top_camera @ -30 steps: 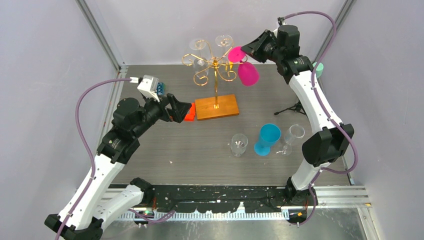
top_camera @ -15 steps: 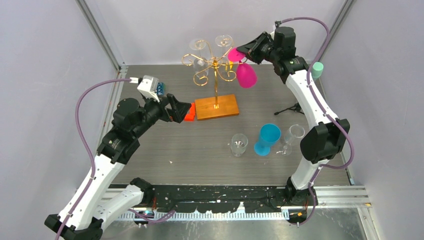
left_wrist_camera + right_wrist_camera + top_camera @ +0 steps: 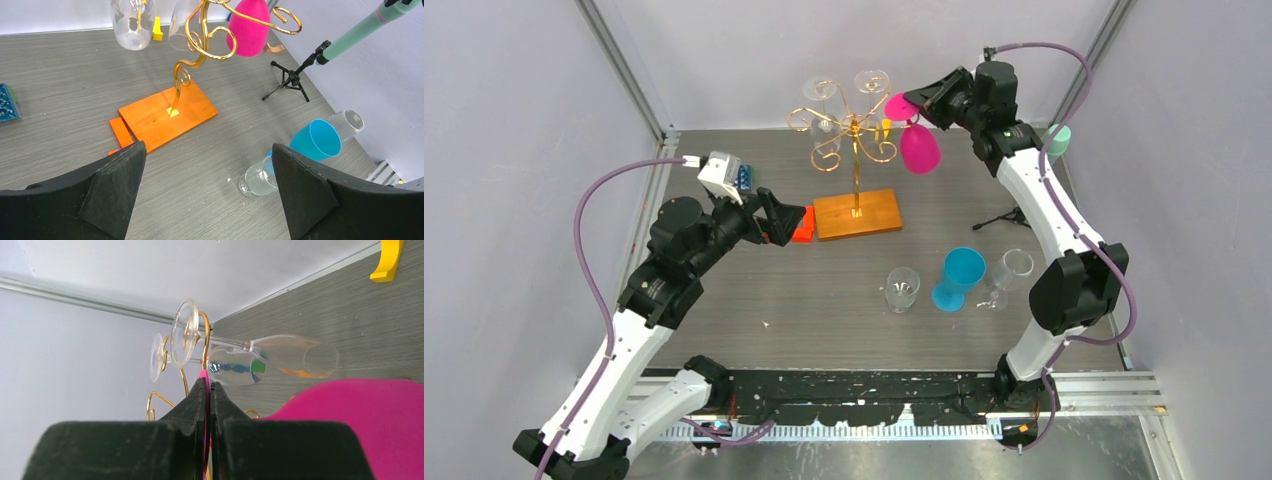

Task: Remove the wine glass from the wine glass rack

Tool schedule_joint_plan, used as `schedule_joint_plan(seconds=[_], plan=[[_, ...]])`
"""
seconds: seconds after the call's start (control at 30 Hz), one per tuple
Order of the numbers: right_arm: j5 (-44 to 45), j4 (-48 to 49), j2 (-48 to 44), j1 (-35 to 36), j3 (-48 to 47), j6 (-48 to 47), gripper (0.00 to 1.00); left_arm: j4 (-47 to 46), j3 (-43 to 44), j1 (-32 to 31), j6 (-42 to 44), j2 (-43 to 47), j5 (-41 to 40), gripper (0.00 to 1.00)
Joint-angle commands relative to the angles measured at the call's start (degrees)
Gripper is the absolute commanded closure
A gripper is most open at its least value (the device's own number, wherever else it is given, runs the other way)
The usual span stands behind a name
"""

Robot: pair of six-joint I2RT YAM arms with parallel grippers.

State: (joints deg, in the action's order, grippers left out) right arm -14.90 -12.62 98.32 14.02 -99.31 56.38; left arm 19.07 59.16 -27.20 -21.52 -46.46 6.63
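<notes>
Gripping the pink glass (image 3: 920, 147) by its foot with the right gripper (image 3: 207, 387) pinched shut on that thin disc, hanging bowl-down at the right of the rack (image 3: 856, 130). Best drawn level along the wire arm to its open end, no twisting, clear of the hung clear glasses (image 3: 270, 357). Seemingly empty all round: pink glass, hung ones, blue cup (image 3: 961, 275) and table glasses (image 3: 902, 288); left gripper (image 3: 786, 222) wide open, holding nothing.

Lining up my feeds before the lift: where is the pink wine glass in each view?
Top external: pink wine glass hangs on the right side of the wine glass rack, upper centre.
Left wrist: at the top edge, right of centre.
Right wrist: bowl fills the lower right; foot pinched in the right gripper.
Shared landmark: the rack's gold scrolls, in all three views.
</notes>
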Motion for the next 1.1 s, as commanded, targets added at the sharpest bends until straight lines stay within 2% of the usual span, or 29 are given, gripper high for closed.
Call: schedule_joint_plan(seconds=[0.0, 0.5, 0.77, 1.07], plan=[[4.3, 6.3, -5.9, 0.2, 2.3, 1.2, 1.00, -2.5, 0.0, 0.2, 1.3, 0.9, -0.7, 0.00], [1.2, 6.4, -11.1, 0.5, 8.0, 4.8, 1.00, -2.2, 0.0, 0.2, 1.0, 0.7, -1.4, 0.00], [-0.9, 8.1, -8.7, 3.1, 6.6, 5.0, 1.00, -2.0, 0.3, 0.2, 0.9, 0.6, -1.4, 0.00], [2.2, 8.1, -3.9, 4.7, 1.6, 4.2, 1.00, -1.8, 0.0, 0.2, 1.0, 0.9, -2.0, 0.00]])
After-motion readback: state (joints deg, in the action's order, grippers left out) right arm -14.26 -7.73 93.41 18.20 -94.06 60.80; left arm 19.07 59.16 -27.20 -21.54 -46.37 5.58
